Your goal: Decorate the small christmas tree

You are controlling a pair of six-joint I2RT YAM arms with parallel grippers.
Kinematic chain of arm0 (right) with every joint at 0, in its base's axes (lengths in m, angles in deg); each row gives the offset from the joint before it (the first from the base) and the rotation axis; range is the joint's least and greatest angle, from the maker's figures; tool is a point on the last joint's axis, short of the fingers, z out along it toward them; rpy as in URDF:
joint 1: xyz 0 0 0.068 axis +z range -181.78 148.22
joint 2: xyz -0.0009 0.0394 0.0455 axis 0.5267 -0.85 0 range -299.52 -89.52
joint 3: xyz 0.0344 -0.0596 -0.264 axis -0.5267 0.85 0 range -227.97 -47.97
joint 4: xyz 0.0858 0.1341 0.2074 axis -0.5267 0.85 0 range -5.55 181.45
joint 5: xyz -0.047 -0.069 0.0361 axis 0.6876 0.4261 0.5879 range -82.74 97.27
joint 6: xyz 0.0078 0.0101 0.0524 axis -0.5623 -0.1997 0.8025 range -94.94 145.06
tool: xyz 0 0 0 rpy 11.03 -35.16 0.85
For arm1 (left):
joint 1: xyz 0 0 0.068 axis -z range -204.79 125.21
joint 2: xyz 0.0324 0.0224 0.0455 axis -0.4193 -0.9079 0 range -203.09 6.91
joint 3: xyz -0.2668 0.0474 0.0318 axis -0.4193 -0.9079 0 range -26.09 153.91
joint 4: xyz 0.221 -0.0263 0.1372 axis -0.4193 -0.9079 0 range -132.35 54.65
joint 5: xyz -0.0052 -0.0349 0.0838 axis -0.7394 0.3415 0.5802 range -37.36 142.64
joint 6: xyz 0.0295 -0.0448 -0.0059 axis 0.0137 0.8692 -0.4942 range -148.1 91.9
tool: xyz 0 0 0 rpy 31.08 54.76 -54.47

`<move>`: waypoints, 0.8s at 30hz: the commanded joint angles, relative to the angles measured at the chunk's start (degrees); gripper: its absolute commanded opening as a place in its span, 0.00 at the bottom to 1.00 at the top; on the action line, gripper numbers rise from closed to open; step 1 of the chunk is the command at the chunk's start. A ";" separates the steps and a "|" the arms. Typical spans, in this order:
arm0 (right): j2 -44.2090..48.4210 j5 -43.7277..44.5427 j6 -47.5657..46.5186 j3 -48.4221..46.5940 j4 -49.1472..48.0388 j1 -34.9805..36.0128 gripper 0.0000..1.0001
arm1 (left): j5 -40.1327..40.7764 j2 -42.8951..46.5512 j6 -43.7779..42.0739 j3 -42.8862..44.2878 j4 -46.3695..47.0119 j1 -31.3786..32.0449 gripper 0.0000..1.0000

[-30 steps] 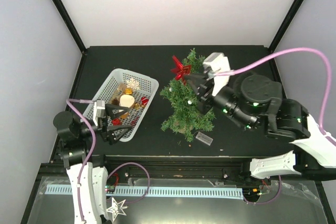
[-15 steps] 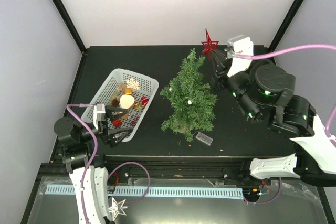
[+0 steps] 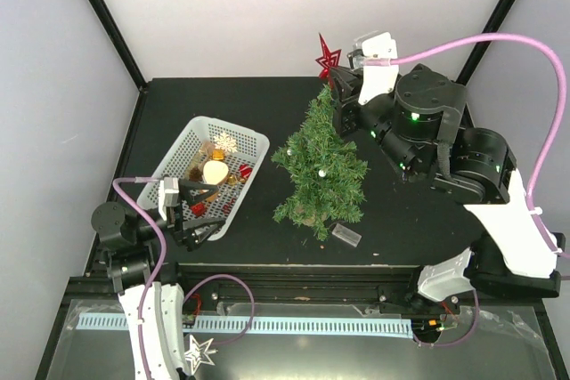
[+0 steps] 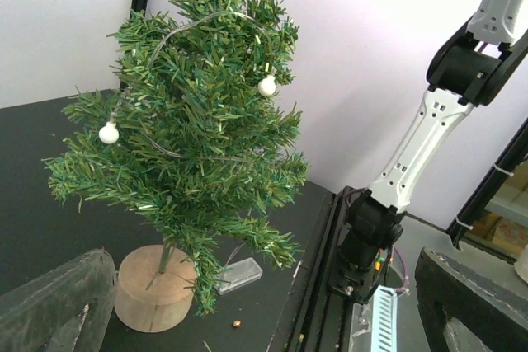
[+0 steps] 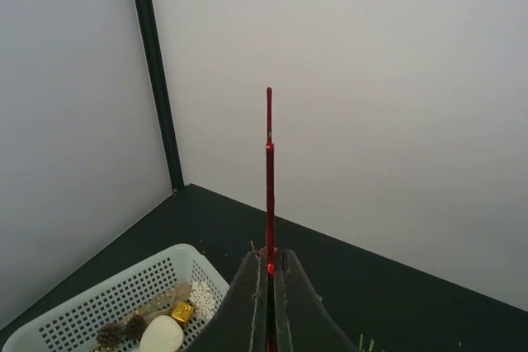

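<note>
Grip locked: the right gripper (image 5: 270,274) is clenched on a flat red star ornament (image 3: 328,56), held edge-up close by the tip of the small dark-green bristly christmas tree (image 3: 321,162), on its far side from overhead. That tree stands upright on its round wooden base, mid-way across the black tabletop (image 3: 223,104), just right of a white plastic mesh basket (image 3: 178,153). The left gripper (image 3: 209,209) hangs at the basket's near end, jaws spread wide.

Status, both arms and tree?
Left gripper open at basket. Right gripper shut on red star, by top of tree. Tree upright. Nothing between them.
</note>
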 commanded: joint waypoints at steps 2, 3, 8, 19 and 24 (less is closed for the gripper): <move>-2.20 0.61 1.93 -3.94 7.21 -0.31 0.01 | -6.37 0.89 1.57 -0.16 2.37 -0.36 0.99; -2.34 0.66 2.06 -4.09 7.68 -0.33 0.01 | -6.37 0.96 1.57 -0.24 2.41 -0.36 0.99; -2.98 0.05 3.19 -4.39 9.22 -0.72 0.01 | -6.42 0.97 1.82 -0.34 2.83 -0.36 0.99; -2.34 1.92 3.49 -4.62 9.90 -1.30 0.01 | -6.72 1.08 1.92 -0.43 3.13 -0.36 0.99; -1.53 2.89 3.20 -4.25 9.41 -1.39 0.01 | -6.81 1.15 1.92 -0.43 3.21 -0.36 0.99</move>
